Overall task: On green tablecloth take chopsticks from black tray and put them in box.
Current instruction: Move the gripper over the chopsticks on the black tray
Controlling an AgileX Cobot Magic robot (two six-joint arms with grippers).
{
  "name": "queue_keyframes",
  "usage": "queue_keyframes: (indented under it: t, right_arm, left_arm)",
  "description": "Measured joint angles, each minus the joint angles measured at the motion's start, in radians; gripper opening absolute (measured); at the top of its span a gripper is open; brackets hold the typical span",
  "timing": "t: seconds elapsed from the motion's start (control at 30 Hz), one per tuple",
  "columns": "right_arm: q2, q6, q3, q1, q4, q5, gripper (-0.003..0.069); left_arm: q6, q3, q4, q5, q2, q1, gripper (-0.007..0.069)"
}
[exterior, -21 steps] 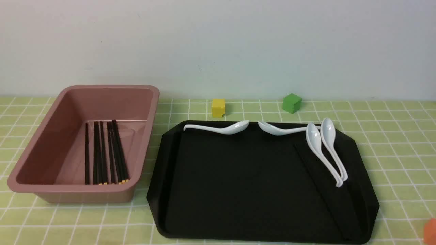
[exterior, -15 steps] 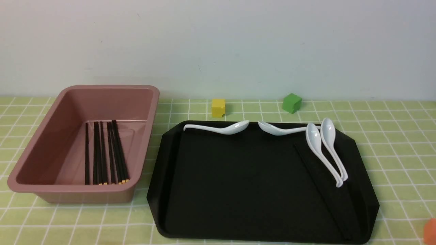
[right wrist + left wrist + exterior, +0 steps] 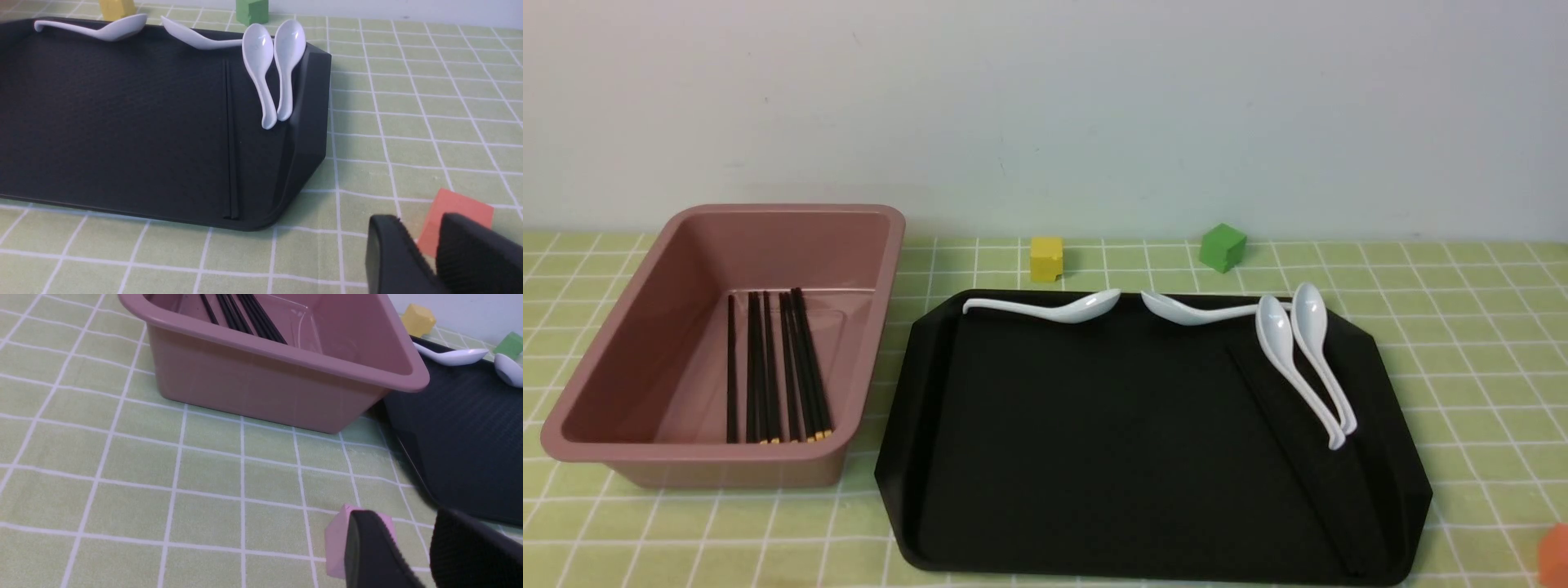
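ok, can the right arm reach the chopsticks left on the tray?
Probably yes: the chopsticks lie uncovered on the black tray, apart from the spoons, on the side nearest the right hand.

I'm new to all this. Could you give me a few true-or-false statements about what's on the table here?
1. Several chopsticks lie in the box. True.
2. The tray holds three spoons. False: it holds four spoons.
3. The tray has no chopsticks left. False: a pair lies flat near its right side, black on black.
4. The yellow cube sits left of the green cube. True.
5. Both cubes sit inside the tray. False: they stand on the cloth behind it.
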Motion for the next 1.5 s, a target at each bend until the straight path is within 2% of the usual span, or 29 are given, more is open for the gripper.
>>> queue_keyframes:
  t: [0.67, 0.73, 0.83, 0.87, 0.93, 1.1, 1.17, 1.33, 1.4, 1.43, 1.47, 1.5]
  right_arm:
    - [0.000, 0.020, -0.001, 0.000, 0.017, -0.009, 0.0223]
    - [0.000, 0.090, 0.001, 0.000, 0.104, -0.027, 0.0226]
    - [0.000, 0.247, 0.002, 0.000, 0.300, -0.042, 0.0232]
    - [0.000, 0.327, 0.002, 0.000, 0.400, -0.045, 0.0234]
    - [0.000, 0.401, 0.002, 0.000, 0.491, -0.045, 0.0236]
    - [0.000, 0.473, 0.003, 0.000, 0.628, -0.038, 0.0239]
    - [0.000, 0.459, 0.003, 0.000, 0.668, -0.016, 0.0239]
    - [0.057, 0.169, -0.146, 0.002, 0.699, 0.042, 0.0239]
    - [0.110, 0.106, -0.207, 0.002, 0.688, 0.044, 0.0231]
    - [0.206, 0.023, -0.291, 0.002, 0.643, 0.069, 0.0205]
    - [0.249, -0.005, -0.323, 0.002, 0.614, 0.089, 0.0191]
    - [0.360, -0.056, -0.404, 0.002, 0.555, 0.169, 0.0146]
  left_arm:
    - [0.000, 0.000, 0.000, 0.000, 0.000, 0.000, 0.0238]
    - [0.000, 0.000, 0.000, 0.000, 0.000, 0.000, 0.0238]
    - [0.000, 0.000, 0.000, 0.000, 0.000, 0.000, 0.0238]
    - [0.000, 0.000, 0.000, 0.000, 0.000, 0.000, 0.0238]
    - [0.000, 0.000, 0.000, 0.000, 0.000, 0.000, 0.0238]
    - [0.000, 0.000, 0.000, 0.000, 0.000, 0.000, 0.0238]
    - [0.000, 0.000, 0.000, 0.000, 0.000, 0.000, 0.0238]
    - [0.000, 0.000, 0.000, 0.000, 0.000, 0.000, 0.0238]
    - [0.000, 0.000, 0.000, 0.000, 0.000, 0.000, 0.0238]
    - [0.000, 0.000, 0.000, 0.000, 0.000, 0.000, 0.0238]
    - [0.000, 0.000, 0.000, 0.000, 0.000, 0.000, 0.0238]
    - [0.000, 0.000, 0.000, 0.000, 0.000, 0.000, 0.0238]
